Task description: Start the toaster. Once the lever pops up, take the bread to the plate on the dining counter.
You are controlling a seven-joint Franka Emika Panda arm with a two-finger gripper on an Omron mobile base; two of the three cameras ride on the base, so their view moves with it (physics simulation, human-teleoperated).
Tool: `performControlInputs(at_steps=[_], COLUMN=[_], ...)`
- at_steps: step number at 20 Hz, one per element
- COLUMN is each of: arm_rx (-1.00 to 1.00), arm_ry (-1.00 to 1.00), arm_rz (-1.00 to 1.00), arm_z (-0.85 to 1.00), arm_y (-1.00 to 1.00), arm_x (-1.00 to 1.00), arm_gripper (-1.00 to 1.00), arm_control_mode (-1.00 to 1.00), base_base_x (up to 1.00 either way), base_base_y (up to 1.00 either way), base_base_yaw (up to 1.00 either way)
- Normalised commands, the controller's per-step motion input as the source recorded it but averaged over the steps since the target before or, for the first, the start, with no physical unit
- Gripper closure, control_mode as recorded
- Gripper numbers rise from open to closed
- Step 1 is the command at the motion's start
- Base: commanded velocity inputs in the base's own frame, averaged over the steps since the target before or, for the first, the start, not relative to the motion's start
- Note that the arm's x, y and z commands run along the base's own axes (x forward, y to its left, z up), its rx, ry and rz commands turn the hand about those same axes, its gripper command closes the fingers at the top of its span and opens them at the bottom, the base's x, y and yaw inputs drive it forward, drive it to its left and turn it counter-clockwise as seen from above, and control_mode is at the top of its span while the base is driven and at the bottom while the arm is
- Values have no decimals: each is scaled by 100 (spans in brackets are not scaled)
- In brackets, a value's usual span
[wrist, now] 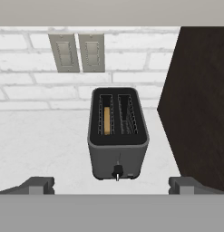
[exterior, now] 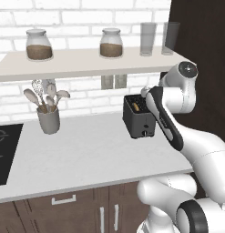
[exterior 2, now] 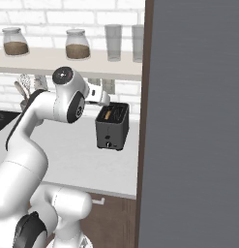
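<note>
- The gripper hangs above the near end of the toaster, fingers spread wide apart and holding nothing.
- The toaster sits on the pale worktop, close beside the dark cabinet wall on the right.
- The bread stands in the left of 2 slots.
- Risk: the small lever is narrow; wide fingers could slip past it or shove the toaster back.

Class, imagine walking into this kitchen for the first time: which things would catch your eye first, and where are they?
First, the small boxy dark grey toaster on the pale worktop by the white brick wall, a tan slice of bread standing in its left slot in the hand view. Next, the white robot arm bending over it, jaws wide open. Then two brown-filled glass jars on the shelf above.
</note>
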Motion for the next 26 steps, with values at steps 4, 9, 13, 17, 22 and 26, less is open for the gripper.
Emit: performControlInputs(at_steps=[4,9,13,17,22,26], arm_rx=[0,0,0,0,0,0], arm_ry=[0,0,0,0,0,0], arm_rz=[0,0,0,0,0,0], arm_z=[0,0,0,0,0,0], arm_y=[0,0,0,0,0,0], arm_x=[0,0,0,0,0,0], arm_gripper=[-100,-100,-100,-100,-100,-100], arm_control_mode=[-100,-100,-100,-100,-100,-100], base_base_x=[0,0,0,0,0,0], base_base_y=[0,0,0,0,0,0], base_base_yaw=[0,0,0,0,0,0])
